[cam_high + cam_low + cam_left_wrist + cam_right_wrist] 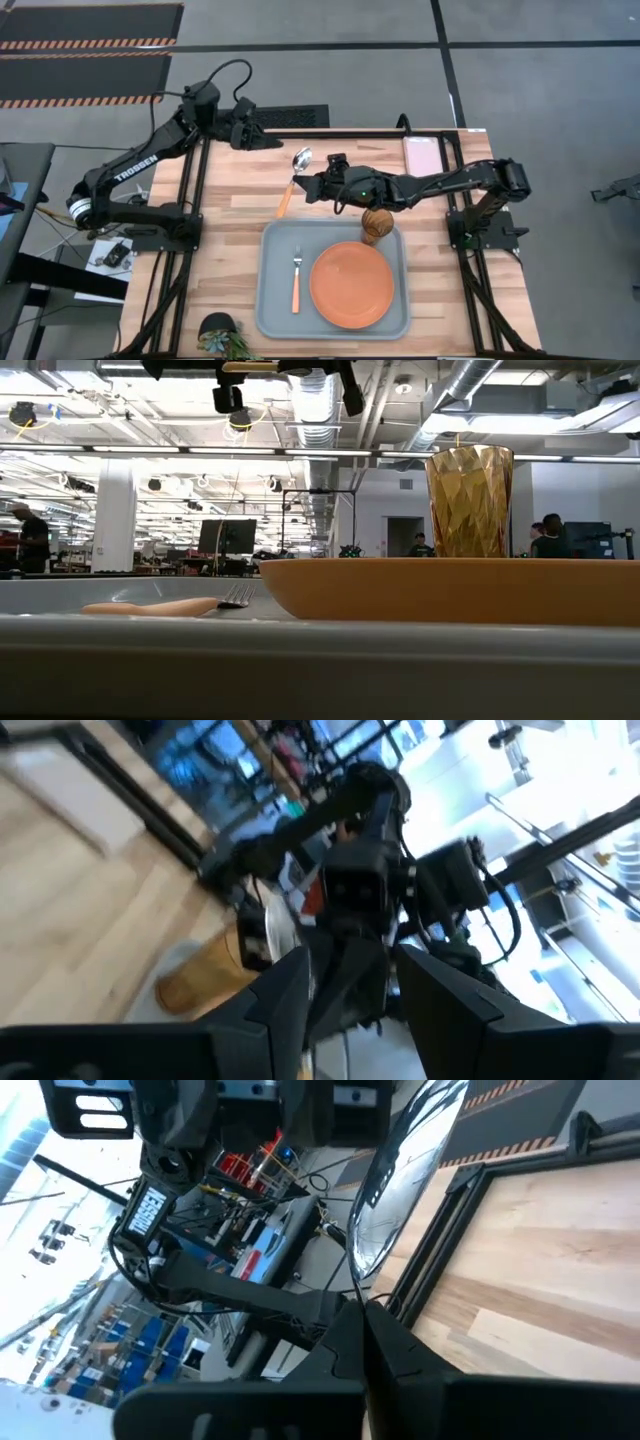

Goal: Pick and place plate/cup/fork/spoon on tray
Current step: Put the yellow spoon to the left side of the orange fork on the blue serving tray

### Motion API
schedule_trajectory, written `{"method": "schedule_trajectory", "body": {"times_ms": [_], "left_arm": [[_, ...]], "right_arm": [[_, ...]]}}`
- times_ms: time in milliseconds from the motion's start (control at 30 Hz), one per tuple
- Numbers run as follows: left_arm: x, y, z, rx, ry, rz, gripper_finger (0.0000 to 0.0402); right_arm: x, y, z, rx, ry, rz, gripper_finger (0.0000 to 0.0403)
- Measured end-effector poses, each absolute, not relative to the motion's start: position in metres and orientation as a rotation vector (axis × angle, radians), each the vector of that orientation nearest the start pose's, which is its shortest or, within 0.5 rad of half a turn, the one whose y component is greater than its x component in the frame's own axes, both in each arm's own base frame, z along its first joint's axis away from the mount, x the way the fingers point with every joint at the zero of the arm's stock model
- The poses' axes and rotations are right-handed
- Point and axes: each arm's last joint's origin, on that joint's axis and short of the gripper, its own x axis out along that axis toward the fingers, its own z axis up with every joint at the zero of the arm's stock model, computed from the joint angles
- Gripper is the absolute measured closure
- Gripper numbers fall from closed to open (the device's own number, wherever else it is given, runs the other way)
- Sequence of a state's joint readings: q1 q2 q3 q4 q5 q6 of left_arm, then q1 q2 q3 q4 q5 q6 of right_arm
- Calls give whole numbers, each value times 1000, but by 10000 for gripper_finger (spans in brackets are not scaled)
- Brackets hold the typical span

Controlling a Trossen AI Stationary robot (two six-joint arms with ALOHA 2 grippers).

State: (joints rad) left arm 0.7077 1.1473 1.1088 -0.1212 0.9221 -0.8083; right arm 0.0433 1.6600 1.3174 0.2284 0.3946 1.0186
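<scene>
The pale grey-blue tray (275,305) lies at the table's near middle. On it rest the orange plate (352,284), the fork (296,279) left of the plate, and the amber cup (375,226), upright at the tray's far right corner. My right gripper (305,186) is shut on the spoon (300,162) beyond the tray's far edge. The spoon's bowl (400,1180) sticks out past the fingers. My left gripper (262,136) waits open at the table's far left corner, empty. My right gripper pinches the spoon between its two fingers at the stem (352,1292) just below the bowl, where the orange handle (285,200) begins. The fingers come level from the table's right and lie across the spoon. The low view shows it lifted clear, high above the table.
A pink pad (424,153) lies at the table's far right. A small potted plant (222,335) stands at the near left corner. Bare wood lies left of the tray and between the tray and the far edge. People stand in the room beyond.
</scene>
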Motion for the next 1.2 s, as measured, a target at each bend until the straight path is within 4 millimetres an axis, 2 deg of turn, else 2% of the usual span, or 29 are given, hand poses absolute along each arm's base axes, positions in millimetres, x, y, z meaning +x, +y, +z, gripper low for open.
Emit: {"method": "schedule_trajectory", "body": {"times_ms": [133,333,600,833,967,1200], "left_arm": [[198,139,375,-961,251,-182,262],[198,137,375,-930,255,-187,260],[199,136,374,-908,263,-192,228],[212,115,373,-882,314,-298,192],[218,107,372,-868,316,-272,182],[216,108,366,-876,358,-233,181]], "right_arm": [[389,5,332,929,-84,-370,397],[389,0,332,902,-85,-381,397],[389,-4,332,884,-91,-386,397],[389,-15,338,864,-150,-388,397],[389,-20,343,868,-191,-350,397],[389,-18,342,849,-173,-334,397]]}}
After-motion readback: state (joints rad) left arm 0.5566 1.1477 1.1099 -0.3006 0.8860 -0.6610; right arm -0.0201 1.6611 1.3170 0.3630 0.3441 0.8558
